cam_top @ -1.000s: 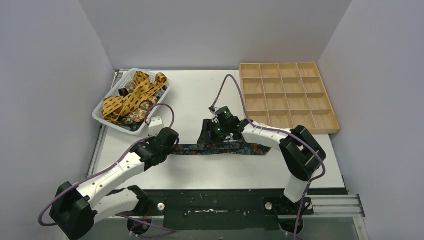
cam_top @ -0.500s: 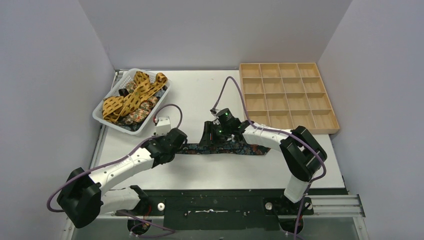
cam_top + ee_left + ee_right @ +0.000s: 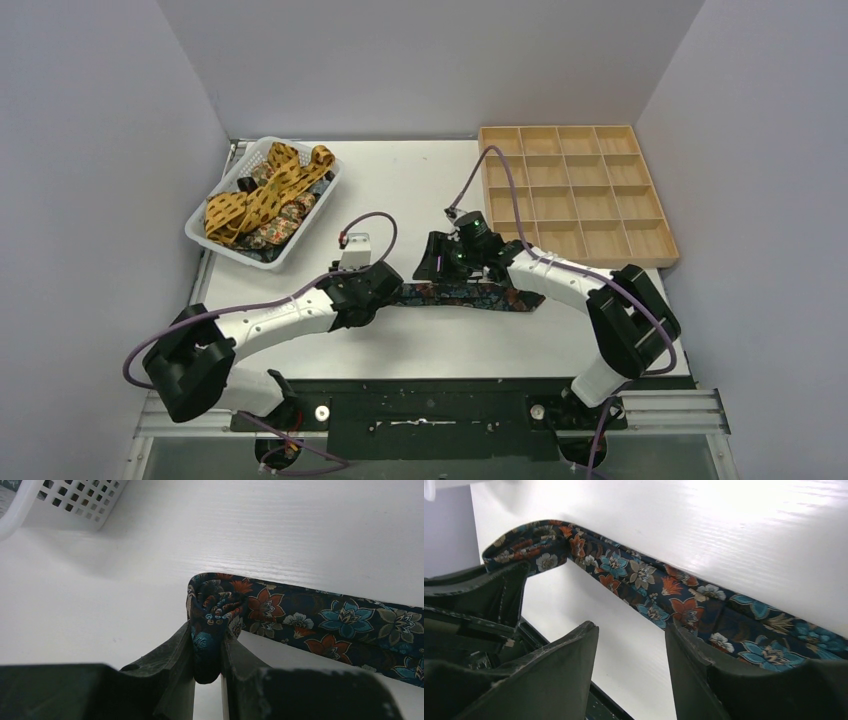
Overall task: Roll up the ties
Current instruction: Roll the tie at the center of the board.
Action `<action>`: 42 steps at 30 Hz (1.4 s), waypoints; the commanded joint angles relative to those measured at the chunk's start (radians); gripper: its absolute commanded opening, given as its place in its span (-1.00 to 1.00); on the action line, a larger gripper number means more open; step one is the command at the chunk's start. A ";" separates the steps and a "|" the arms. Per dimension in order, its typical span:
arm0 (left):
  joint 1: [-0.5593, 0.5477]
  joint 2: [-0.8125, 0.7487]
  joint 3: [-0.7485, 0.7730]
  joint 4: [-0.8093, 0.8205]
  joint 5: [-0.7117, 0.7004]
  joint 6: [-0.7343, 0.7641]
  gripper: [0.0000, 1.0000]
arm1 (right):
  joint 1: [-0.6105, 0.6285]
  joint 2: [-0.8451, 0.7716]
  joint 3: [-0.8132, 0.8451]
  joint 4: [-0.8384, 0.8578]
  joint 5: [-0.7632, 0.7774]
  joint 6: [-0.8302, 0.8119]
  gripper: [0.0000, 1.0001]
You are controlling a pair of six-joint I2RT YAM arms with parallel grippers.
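- My left gripper (image 3: 207, 655) is clamped on the rolled end of the floral tie (image 3: 325, 625), keeping the coil tight so it can't unwind.
- The tie's flat length runs out toward three o'clock across the table (image 3: 300, 530).
- My right gripper (image 3: 631, 645) hangs half-spread and empty, with the tie just beyond its fingertips at one o'clock, probably to steady the strip.

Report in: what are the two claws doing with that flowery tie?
Left gripper shut on rolled end of floral tie. Right gripper open beside its flat stretch. Nothing in the way.
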 commanded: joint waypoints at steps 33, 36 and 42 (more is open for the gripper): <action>-0.084 0.271 0.191 -0.014 -0.232 0.086 -0.90 | -0.043 0.076 -0.189 0.491 -0.276 0.237 -0.46; -0.083 0.307 0.207 -0.005 -0.219 0.099 -0.90 | -0.045 0.077 -0.195 0.475 -0.263 0.233 -0.46; -0.084 0.354 0.212 0.019 -0.169 0.113 -0.89 | -0.057 0.019 -0.210 0.382 -0.179 0.200 -0.46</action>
